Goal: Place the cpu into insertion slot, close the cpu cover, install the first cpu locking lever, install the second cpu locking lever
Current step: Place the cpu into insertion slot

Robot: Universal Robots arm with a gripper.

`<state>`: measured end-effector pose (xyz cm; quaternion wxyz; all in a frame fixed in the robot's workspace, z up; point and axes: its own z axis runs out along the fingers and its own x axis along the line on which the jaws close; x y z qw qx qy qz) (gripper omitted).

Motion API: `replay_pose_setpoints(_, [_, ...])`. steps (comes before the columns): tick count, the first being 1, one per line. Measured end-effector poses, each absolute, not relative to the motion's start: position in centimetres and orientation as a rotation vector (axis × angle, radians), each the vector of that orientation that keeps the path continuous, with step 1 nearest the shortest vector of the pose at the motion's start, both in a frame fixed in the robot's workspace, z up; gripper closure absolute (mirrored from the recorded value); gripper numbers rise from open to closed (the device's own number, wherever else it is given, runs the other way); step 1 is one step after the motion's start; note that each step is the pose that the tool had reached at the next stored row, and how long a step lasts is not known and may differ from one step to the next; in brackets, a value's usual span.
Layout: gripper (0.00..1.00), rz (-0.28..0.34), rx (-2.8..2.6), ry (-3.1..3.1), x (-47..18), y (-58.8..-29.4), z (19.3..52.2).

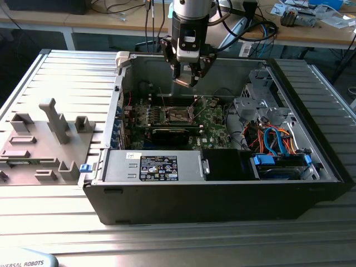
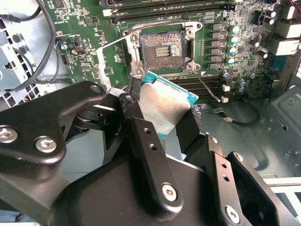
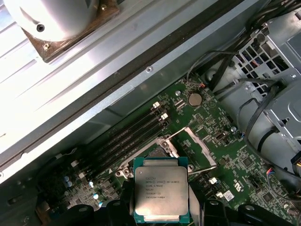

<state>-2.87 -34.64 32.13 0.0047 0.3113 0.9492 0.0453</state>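
Note:
My gripper [image 1: 187,79] hangs over the open computer case, shut on the cpu [image 2: 164,106], a flat square chip with a dull silver top and a teal edge. In both wrist views the chip sits between my black fingers [image 2: 141,136], held above the green board. The insertion slot [image 2: 162,49] lies bare below it, dark with a silvery rim, and shows in the exterior view as a small square [image 1: 177,115]. The cpu cover [image 3: 195,148] stands swung open beside the slot, which the held cpu [image 3: 161,195] partly hides.
A long black expansion card [image 1: 175,133] runs just in front of the slot. Memory slots [image 3: 127,136] lie beside it. A drive cage [image 1: 258,94] and coloured cables [image 1: 272,136] fill the exterior view's right; a power supply [image 1: 150,166] sits in front. A grey fixture plate [image 1: 44,139] lies outside the case.

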Motion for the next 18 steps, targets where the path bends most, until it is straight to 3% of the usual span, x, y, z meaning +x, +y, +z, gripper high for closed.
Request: replay_pose_setpoints(18, [0.46, 0.142, 1.018, 2.957, -2.87, -34.64, 32.13])
